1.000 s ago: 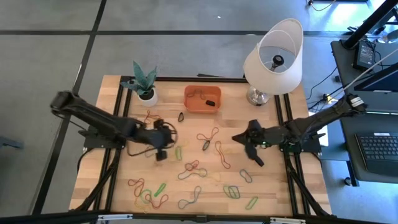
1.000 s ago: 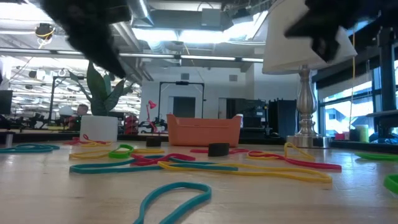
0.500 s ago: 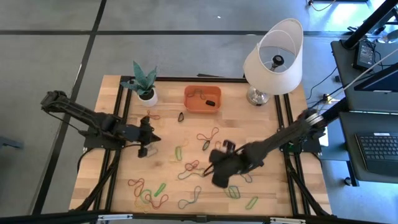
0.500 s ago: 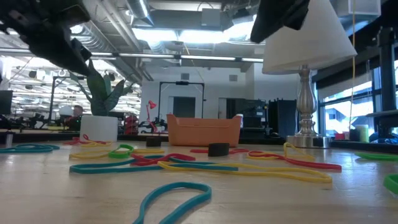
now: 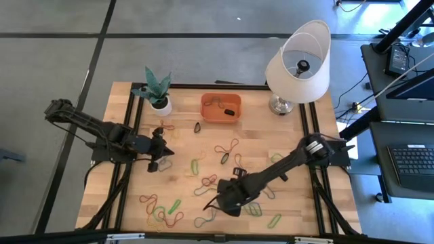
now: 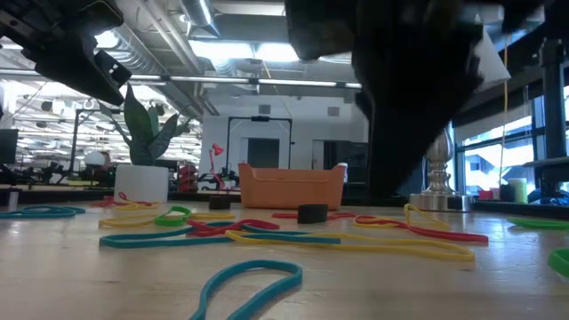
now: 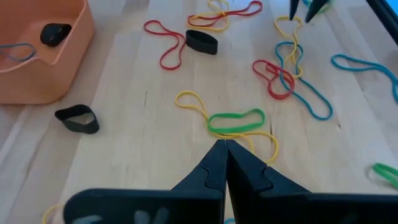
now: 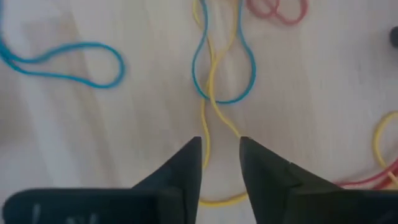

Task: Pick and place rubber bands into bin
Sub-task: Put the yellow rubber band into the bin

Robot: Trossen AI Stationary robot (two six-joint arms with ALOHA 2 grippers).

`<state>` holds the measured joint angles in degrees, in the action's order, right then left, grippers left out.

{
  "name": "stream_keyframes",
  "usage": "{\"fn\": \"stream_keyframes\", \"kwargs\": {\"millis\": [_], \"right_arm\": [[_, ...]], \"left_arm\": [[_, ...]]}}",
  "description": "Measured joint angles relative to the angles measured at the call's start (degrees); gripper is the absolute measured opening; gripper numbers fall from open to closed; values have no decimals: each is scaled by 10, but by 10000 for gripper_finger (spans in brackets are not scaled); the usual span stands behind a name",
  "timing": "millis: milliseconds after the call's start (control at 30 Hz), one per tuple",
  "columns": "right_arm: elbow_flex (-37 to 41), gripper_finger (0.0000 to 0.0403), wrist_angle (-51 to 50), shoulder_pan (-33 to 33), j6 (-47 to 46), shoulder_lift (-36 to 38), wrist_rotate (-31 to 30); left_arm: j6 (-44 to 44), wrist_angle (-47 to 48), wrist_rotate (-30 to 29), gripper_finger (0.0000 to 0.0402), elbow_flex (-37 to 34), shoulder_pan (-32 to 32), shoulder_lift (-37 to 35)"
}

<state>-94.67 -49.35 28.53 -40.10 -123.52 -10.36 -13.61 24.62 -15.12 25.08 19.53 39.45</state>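
Several rubber bands, red, yellow, green, blue and black, lie flat and scattered on the wooden table (image 5: 129,203). The orange bin (image 5: 221,108) stands at the far middle with a black band (image 7: 55,32) and a thin band inside. My right gripper (image 5: 215,202) is open near the table's near middle and points steeply down. Its fingers (image 8: 186,163) stand on either side of a yellow band's strand (image 8: 206,127), beside a blue loop (image 8: 225,68). Whether they touch it, I cannot tell. My left gripper (image 7: 224,148) is shut and empty, above the table's left part (image 5: 163,150), near a green band (image 7: 236,119).
A white-shaded lamp (image 5: 298,64) stands at the far right and a plant in a white pot (image 5: 160,102) at the far left, on either side of the bin. A black band (image 7: 78,118) lies in front of the bin. In the low view my right arm (image 6: 400,107) blocks the middle.
My right gripper has swung from the table's right side toward the near middle, gone down and tipped to point steeply down over the yellow and blue bands. My left gripper drew back toward the table's left edge, then kept still. The bands have not moved.
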Motion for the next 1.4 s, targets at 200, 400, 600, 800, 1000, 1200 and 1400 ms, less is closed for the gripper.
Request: {"fn": "stream_keyframes", "kwargs": {"millis": [200, 400, 600, 800, 1000, 1200, 1400], "right_arm": [[2, 123, -5, -13, 43, -23, -5], [1, 124, 8, -28, 63, -42, 2], [0, 71, 18, -30, 103, -52, 41], [2, 10, 19, -30, 73, -37, 56], [3, 4, 17, -25, 27, 42, 55], [5, 2, 11, -8, -2, 123, -30], [3, 1, 6, 6, -15, 176, -92]], "left_arm": [[-2, 0, 4, 2, 0, 0, 0], [-2, 0, 5, 2, 0, 0, 0], [-8, 0, 5, 2, 0, 0, 0], [-8, 0, 4, 2, 0, 0, 0], [-16, 0, 5, 2, 0, 0, 0], [-17, 0, 4, 2, 0, 0, 0], [-17, 0, 2, 2, 0, 0, 0]]}}
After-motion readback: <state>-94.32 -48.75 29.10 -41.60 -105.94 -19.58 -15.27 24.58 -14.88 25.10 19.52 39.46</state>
